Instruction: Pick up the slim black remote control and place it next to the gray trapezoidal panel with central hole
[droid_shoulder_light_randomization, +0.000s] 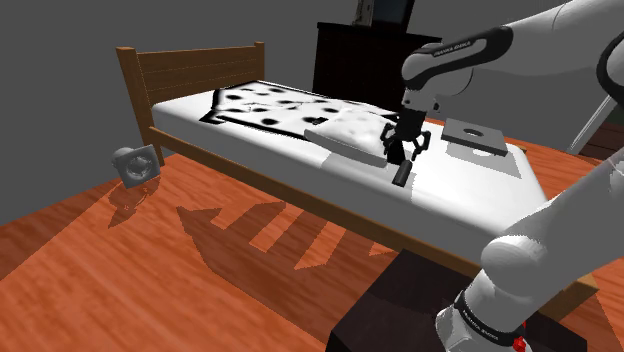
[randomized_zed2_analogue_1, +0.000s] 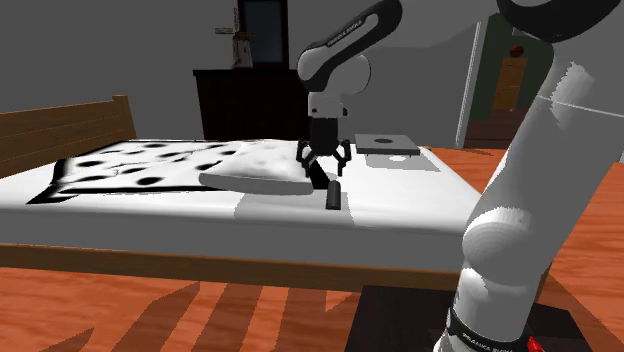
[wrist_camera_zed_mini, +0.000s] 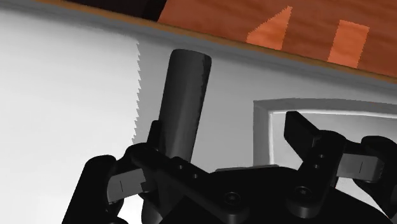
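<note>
Two fingers: my gripper (wrist_camera_zed_mini: 226, 130) is spread wide and clasps nothing.
Remote: slim, black remote (wrist_camera_zed_mini: 184, 95) lies flat on the white bed (droid_shoulder_light_randomization: 455, 200), close under my hand and near the bed's floor-side edge.
Alignment: my fingers stand either side of its long axis, so closing would take it across the narrow width. It sits off-centre, hard by one finger (wrist_camera_zed_mini: 151, 137). I cannot tell whether they touch.
Panel: gray panel (droid_shoulder_light_randomization: 476, 136) with a hole lies flat on the same bed, near the remote, toward the shoulder view's right.
Pillow: pale pillow (droid_shoulder_light_randomization: 345, 135) lies just beside the remote, on the side away from the panel.
Step, as I judge it: poised for the grasp. The remote is not yet held, and the carry and placing are undone.
Requirement: centre over the remote before closing, then lower.
Risk: the near finger may land on the remote and tip it, and the far finger may catch the pillow.
</note>
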